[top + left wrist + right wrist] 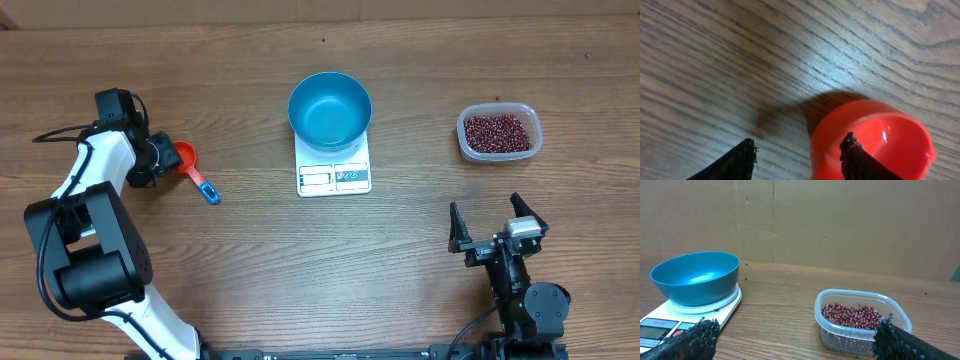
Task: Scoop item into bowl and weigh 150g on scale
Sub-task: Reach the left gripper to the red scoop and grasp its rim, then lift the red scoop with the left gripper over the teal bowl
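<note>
The red scoop (185,155) with a blue handle tip lies on the table at the left. My left gripper (160,160) is at its cup. In the left wrist view the jaws (801,141) straddle the wall of the red scoop (890,135), one finger inside the cup, the other outside and apart from it. The blue bowl (330,108) stands empty on the white scale (335,178). The beans (497,130) fill a clear container at the right. My right gripper (490,222) stands open near the front edge, with the beans (852,315), the bowl (695,277) and the scale (670,322) ahead of it.
The clear plastic container (860,295) sits right of the scale, with bare wood between them. A cardboard wall (840,220) closes off the far side of the table. The left arm's white links (90,200) stretch along the table's left side.
</note>
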Tool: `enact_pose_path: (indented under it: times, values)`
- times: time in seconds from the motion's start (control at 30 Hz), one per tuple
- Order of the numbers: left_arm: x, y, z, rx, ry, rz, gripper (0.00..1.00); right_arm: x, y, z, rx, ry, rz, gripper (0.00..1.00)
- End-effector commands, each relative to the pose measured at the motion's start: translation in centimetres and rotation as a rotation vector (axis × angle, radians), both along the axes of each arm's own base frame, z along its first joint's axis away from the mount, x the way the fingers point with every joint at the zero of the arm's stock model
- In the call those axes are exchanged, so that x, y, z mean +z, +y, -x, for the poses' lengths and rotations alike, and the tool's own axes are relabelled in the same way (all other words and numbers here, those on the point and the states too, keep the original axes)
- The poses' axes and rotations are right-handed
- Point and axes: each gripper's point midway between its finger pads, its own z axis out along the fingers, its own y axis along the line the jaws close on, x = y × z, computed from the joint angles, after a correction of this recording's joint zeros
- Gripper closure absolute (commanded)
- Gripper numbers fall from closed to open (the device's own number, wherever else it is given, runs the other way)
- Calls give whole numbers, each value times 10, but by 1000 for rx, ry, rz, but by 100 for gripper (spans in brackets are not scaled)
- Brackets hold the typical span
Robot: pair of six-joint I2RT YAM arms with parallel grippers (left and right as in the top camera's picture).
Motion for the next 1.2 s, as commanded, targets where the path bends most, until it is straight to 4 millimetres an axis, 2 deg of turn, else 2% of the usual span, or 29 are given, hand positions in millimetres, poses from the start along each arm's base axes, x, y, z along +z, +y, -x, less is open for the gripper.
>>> enact_pose_path:
  times: [0.0,0.2,0.43,0.57,0.6,0.73,0.9,0.93,1.03,1.17]
  values:
    - [0,-5,-12,-24,-27,9,49,-2,0,0,-2,-2,0,0]
    - [0,-14,-24,-52,-63,2,56,-2,0,0,-2,-2,0,0]
    - [-17,-21,-21,-66,-27,8,63,-2,0,0,-2,-2,0,0]
    - [-17,-21,-21,-66,-26,8,67,-2,0,0,-2,-2,0,0]
    - [-17,-20,-21,-65,-24,6,70,-2,0,0,-2,-2,0,0]
    - [-17,-20,-20,-63,-21,3,96,-2,0,0,-2,-2,0,0]
    - [-14,-21,-21,-66,-24,10,96,-2,0,0,-2,-2,0,0]
    - [-7,-23,-22,-69,-34,20,96,-2,0,0,-2,-2,0,0]
    - [32,-35,-36,-100,-138,78,96,-2,0,0,-2,-2,0,0]
    - [110,-66,-50,-159,-338,201,96,-2,0,0,-2,-2,0,0]
